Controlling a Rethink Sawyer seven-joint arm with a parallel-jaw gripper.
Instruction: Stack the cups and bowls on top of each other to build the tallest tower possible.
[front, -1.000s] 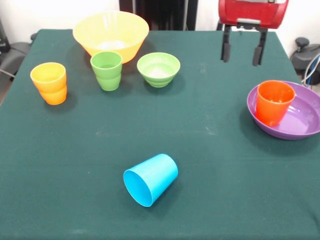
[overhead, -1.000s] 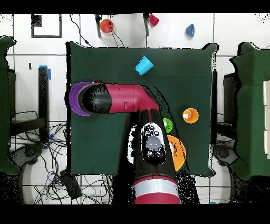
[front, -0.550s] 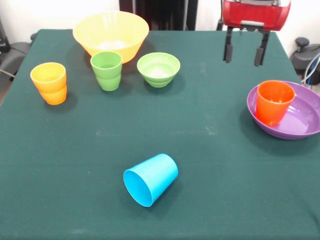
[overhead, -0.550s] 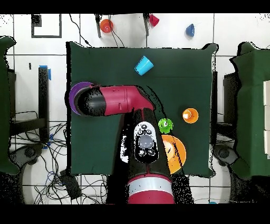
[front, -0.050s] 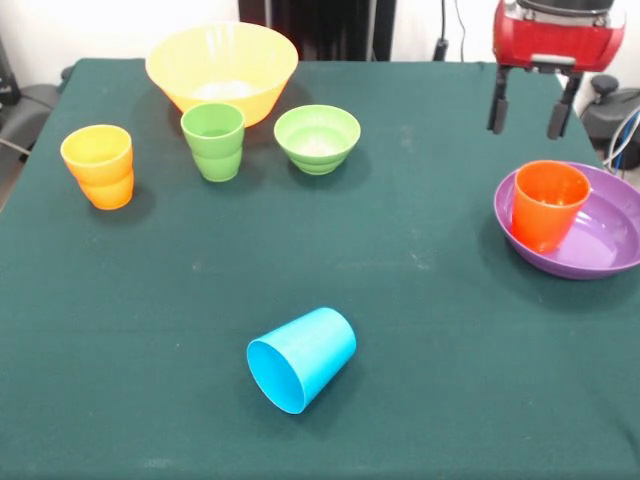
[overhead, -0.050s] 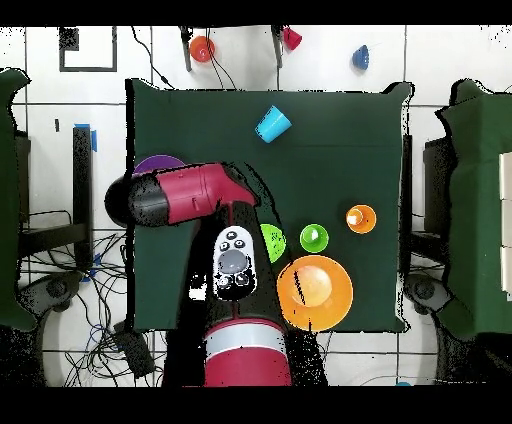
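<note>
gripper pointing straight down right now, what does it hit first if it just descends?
Probably the orange plastic cup standing in the wide shallow purple plastic bowl. The open gripper hangs above that cup; depth is unclear.

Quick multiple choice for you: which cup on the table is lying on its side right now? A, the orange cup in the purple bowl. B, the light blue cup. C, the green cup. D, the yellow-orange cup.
B: the light blue cup lies tipped over with its open mouth facing the camera, while the green cup, the orange cup standing in the purple bowl and the yellow-orange cup all stand upright.
</note>
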